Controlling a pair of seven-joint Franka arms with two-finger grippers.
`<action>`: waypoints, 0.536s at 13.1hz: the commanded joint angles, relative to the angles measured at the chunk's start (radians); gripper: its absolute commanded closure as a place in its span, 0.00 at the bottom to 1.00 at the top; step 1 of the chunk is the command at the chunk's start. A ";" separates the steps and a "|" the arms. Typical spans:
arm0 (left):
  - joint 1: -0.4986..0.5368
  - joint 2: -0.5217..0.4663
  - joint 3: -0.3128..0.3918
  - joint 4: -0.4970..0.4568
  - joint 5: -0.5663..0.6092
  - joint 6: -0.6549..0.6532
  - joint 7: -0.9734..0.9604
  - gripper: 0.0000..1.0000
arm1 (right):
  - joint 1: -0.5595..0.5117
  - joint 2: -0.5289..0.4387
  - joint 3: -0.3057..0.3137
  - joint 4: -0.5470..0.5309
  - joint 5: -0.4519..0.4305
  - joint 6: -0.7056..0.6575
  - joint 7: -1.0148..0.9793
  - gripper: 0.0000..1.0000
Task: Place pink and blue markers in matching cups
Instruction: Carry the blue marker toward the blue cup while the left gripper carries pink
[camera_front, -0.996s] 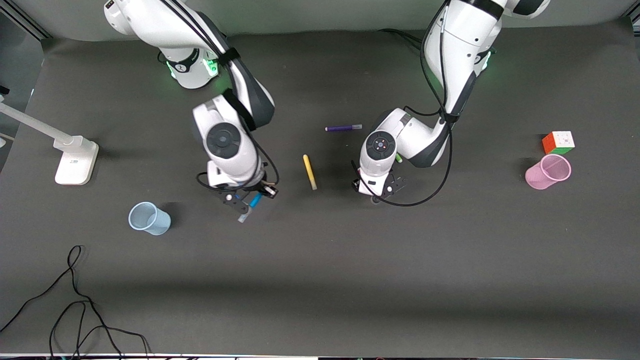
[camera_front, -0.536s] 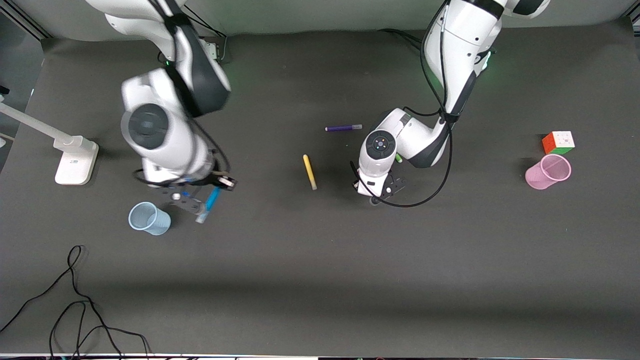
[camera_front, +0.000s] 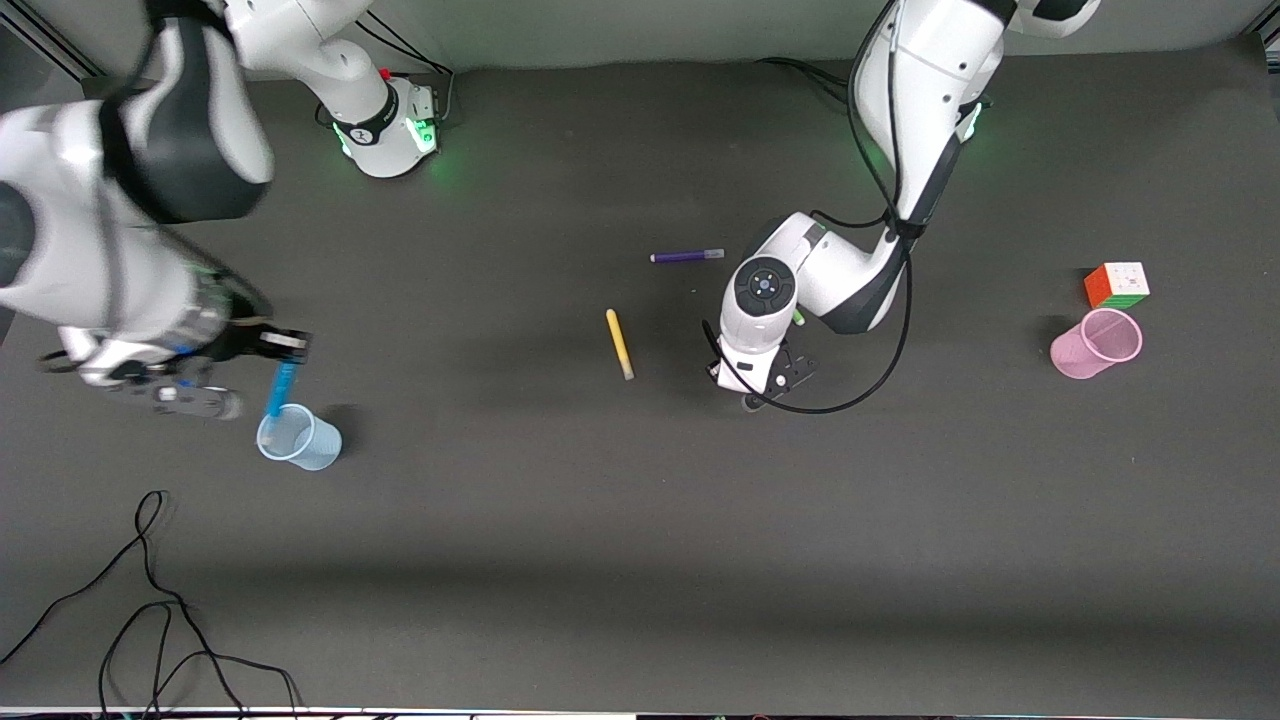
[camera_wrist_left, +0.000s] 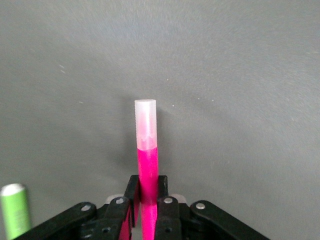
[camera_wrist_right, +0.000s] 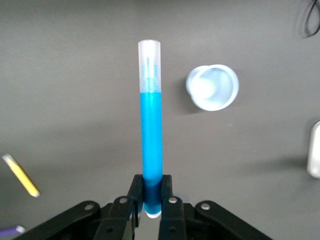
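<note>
A: What could go wrong here?

B: The blue marker (camera_wrist_right: 150, 120) could be dropped beside the blue cup (camera_front: 298, 437); in the right wrist view the cup is seen off to one side of the marker's pale cap, so the marker may not be lined up yet; if it is let go too soon, the rim could be hit and the light cup tipped over.

A: And the pink marker (camera_wrist_left: 147, 160)?

B: It is pinched low on the table, well apart from the pink cup (camera_front: 1096, 343); it could be slipped out when lifted, though it is held around its middle; the green marker (camera_wrist_left: 14, 209) just beside it could be bumped.

A: How are the arms held?

B: The right gripper (camera_wrist_right: 151, 200) is pressed shut on the blue marker, up in the air over the blue cup's edge; the left gripper (camera_wrist_left: 149, 197) is pressed shut on the pink marker, pointed down, near the yellow marker (camera_front: 619, 343).
</note>
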 joint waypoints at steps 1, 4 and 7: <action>0.028 -0.130 0.010 0.013 0.020 -0.174 0.142 1.00 | 0.013 -0.027 -0.119 -0.009 0.001 -0.031 -0.246 0.98; 0.099 -0.242 0.007 0.055 0.020 -0.354 0.334 1.00 | 0.013 -0.026 -0.226 -0.018 -0.002 -0.046 -0.484 0.98; 0.152 -0.338 0.009 0.069 0.021 -0.437 0.548 1.00 | 0.013 -0.026 -0.242 -0.019 -0.003 -0.081 -0.525 0.98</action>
